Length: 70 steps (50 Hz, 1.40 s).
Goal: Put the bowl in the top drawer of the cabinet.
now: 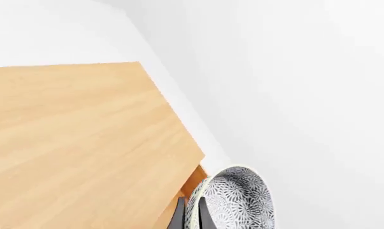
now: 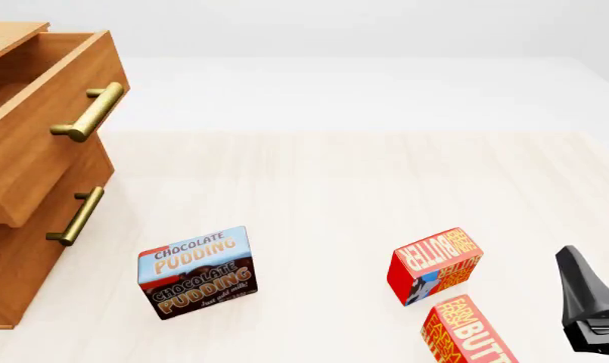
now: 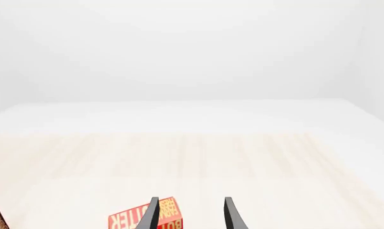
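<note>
Lacy round bowl (image 1: 233,200) — left tool (image 1: 190,214) pinching rim, woodgrain cabinet (image 1: 83,143)

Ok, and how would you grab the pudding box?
Probably from above, pinching the pudding box across its thin depth, with the printed front on one side and the back on the other. It stands upright on the table, and its broad face looks too wide to pinch.

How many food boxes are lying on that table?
3: a chocolate pudding box near the cabinet, and two red butter boxes, one mid-right, another just in front, cut off by the frame. More may be hidden.
</note>
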Tool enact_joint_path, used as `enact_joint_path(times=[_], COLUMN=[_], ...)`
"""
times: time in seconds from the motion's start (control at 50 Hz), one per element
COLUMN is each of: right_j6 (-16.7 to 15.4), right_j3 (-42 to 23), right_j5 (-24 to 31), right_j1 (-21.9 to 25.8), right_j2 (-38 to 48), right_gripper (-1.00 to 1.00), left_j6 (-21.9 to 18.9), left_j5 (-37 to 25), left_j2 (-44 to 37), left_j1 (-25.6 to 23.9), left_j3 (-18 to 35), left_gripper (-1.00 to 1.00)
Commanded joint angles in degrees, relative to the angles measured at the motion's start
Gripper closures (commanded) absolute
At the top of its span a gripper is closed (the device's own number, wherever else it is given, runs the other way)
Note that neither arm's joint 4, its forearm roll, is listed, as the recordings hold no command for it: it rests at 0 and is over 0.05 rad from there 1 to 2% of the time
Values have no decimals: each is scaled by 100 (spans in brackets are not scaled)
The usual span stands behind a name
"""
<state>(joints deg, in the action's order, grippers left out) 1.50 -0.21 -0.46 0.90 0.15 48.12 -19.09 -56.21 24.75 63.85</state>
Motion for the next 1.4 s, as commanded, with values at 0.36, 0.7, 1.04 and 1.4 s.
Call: enact_joint_path(times=[0.36, 0.7, 1.04, 1.4], right_j6=[12, 10, 1, -7], right_j3=[1, 1, 0, 0], right_j5=[3, 10, 11, 13], right_j1=[3, 2, -10, -15], right_j2=[1, 5, 5, 6], right_gripper=[-100, -100, -100, -100], left_j6=[245, -139, 235, 271], left_j5=[-1184, -2105, -2332, -2314], left_j2=[-1121, -1904, -2087, -2055], left_j1=[604, 761, 717, 767], left_j3=[1167, 1785, 1883, 2036], left_gripper=[100, 100, 100, -100])
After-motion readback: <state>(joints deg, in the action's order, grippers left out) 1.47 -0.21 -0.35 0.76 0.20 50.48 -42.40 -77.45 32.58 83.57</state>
